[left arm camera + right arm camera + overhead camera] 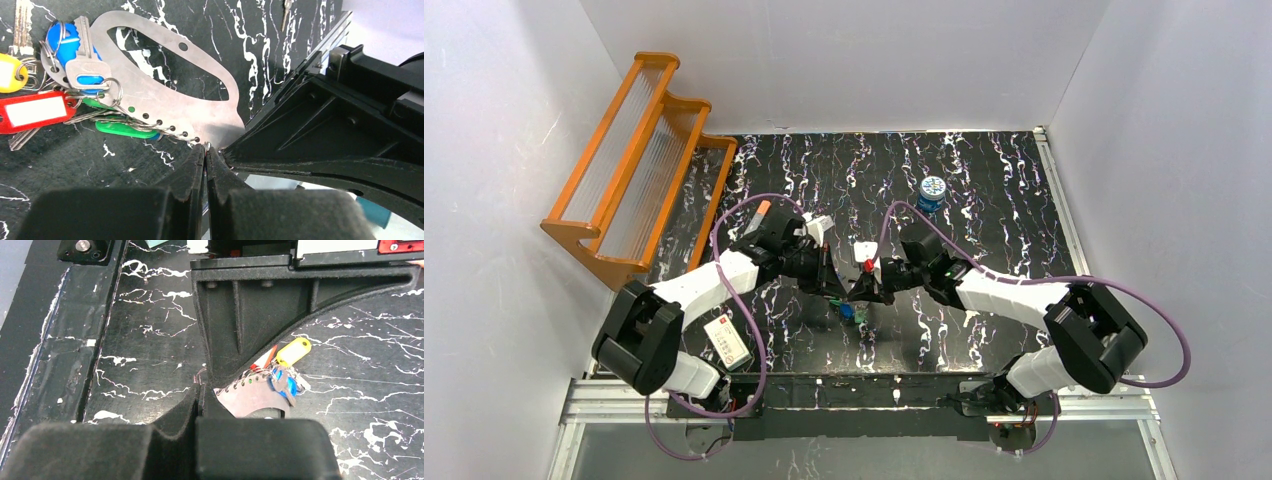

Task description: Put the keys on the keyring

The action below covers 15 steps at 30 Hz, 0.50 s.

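Closest to the left wrist lens, the left gripper [205,150] fills the bottom of the view. Its black fingers [185,175] are drawn almost together, with only a thin slit between them. Their tips pinch a small metal ring at the holed rim of the keyring [165,85], a flat steel-grey plate with a long oval cut-out and a row of small holes along one edge. It lies over the black, white-veined table [280,45].

The keys [85,65] cluster at the plate's far end, hung on thin wire rings that pass through the holes. Among them are a blue key [61,41], a green key [120,128] tucked under the rim, a yellow tag [9,72] and a red tag [35,110]. The red tag's white paper insert is blank, and no lettering shows on any blade or head.

From the right wrist, the right gripper [200,392] has its jaws pressed fully together with nothing visible between them. The plate's end sits just beside the outer face of one finger.

From above, the two grippers meet tip to tip near the middle of the table. A blue tin [932,192] stands well apart on the far side, its lid pattern too small to read. An orange rack [639,160] stands at the far left. A white card [727,342] lies by the left arm, with print that is illegible.
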### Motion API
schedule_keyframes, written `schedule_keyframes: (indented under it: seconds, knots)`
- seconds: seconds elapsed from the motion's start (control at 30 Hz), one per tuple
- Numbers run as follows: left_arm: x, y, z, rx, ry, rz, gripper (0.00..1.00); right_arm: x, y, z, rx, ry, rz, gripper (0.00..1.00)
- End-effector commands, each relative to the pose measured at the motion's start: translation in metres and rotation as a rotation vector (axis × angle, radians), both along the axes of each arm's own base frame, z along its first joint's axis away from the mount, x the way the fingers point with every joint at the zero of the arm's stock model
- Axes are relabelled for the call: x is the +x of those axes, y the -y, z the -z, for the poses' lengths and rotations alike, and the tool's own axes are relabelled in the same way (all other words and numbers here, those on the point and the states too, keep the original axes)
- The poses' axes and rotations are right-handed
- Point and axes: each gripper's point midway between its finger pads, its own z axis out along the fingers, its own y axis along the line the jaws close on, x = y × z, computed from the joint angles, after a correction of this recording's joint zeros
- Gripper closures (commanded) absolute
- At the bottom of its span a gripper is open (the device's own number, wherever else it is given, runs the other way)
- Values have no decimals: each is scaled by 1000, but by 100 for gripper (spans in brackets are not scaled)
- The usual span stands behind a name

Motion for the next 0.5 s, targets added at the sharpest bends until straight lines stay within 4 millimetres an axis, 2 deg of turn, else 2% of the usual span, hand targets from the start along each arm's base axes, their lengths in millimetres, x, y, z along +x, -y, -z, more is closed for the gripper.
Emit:
schedule_keyframes:
  seconds: [0.0, 0.47]
  knots:
    - [-6, -7, 0, 55, -6, 47, 100, 10, -1, -2, -37, 22, 16, 99]
    - [-3, -12, 6, 96, -6, 18, 100, 13, 6, 6, -80, 38, 43, 99]
